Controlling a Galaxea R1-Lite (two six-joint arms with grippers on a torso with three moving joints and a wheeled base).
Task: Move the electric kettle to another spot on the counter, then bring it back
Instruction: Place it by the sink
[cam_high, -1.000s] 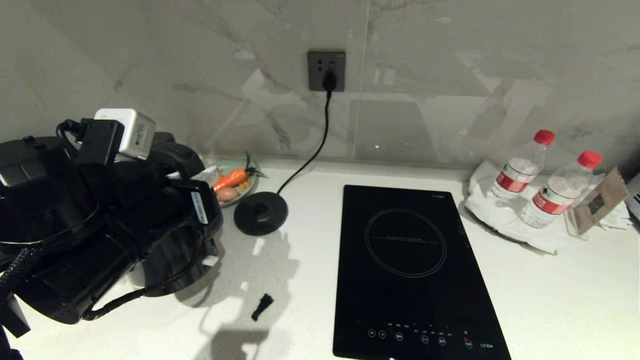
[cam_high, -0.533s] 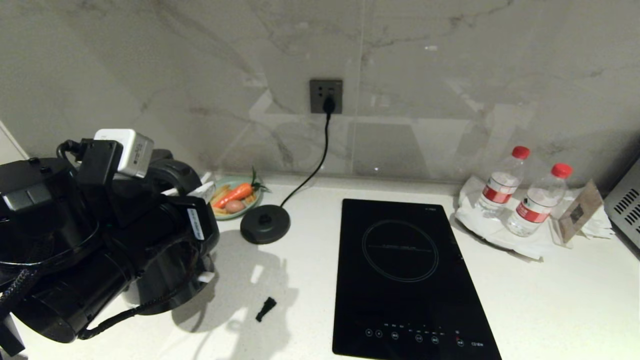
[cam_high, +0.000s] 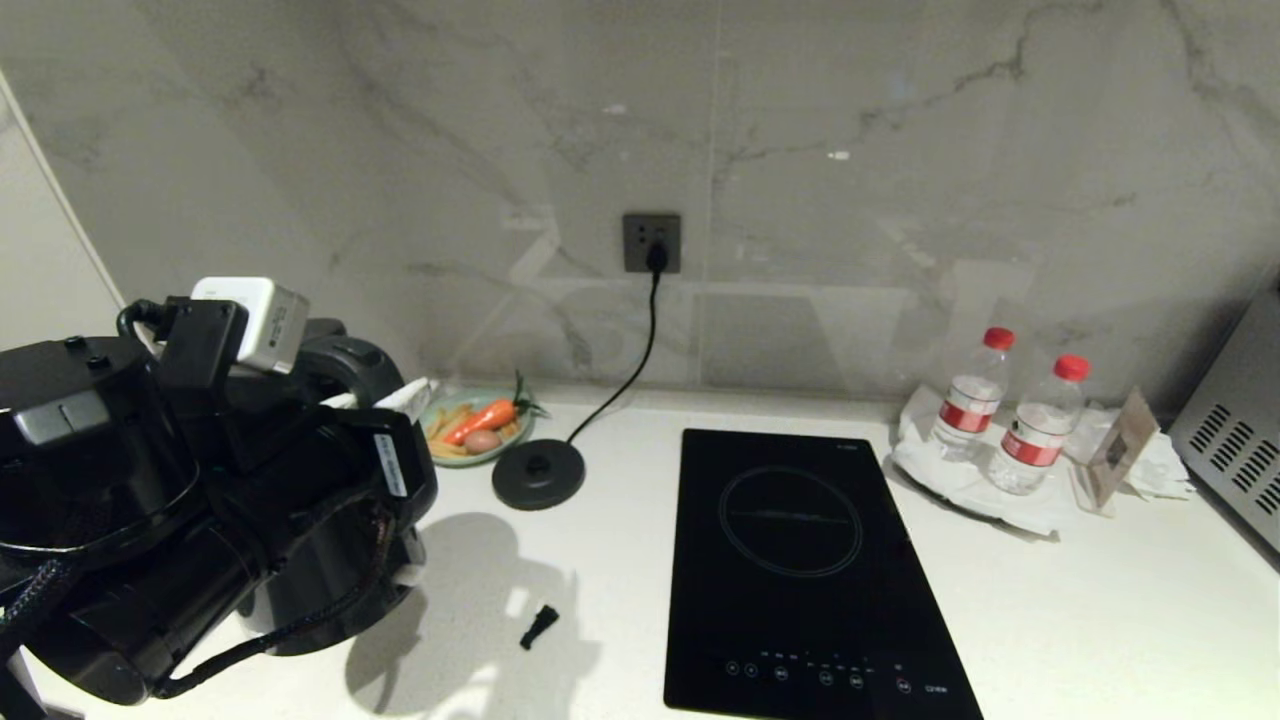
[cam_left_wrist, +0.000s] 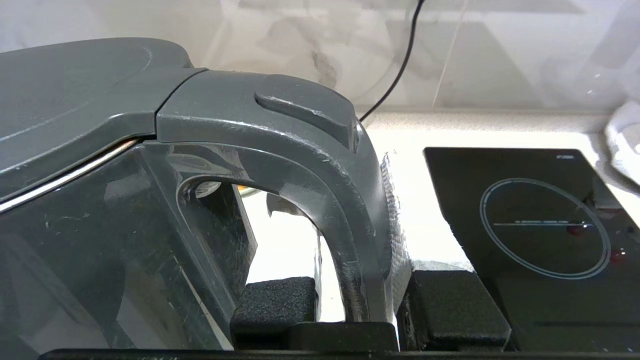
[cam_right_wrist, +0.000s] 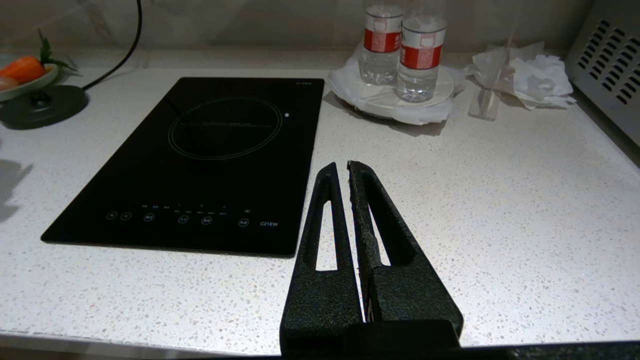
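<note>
White counter — left end effector clamps glossy black electric kettle's handle.

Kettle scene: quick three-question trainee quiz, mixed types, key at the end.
1. True or false: the electric kettle sits on its round base disc.
2. Which gripper grips the kettle's loop handle? A) left gripper B) right gripper C) neither
3. Fill in: the two red-capped water bottles stand to the ____ of the induction hob, seen from the head view.

Key:
1. False. The base disc stands bare on the counter, near the plate of vegetables; the kettle is off it, at the left arm.
2. A. The left gripper's pads sit either side of the handle; the right gripper is shut and empty over the counter.
3. right
</note>
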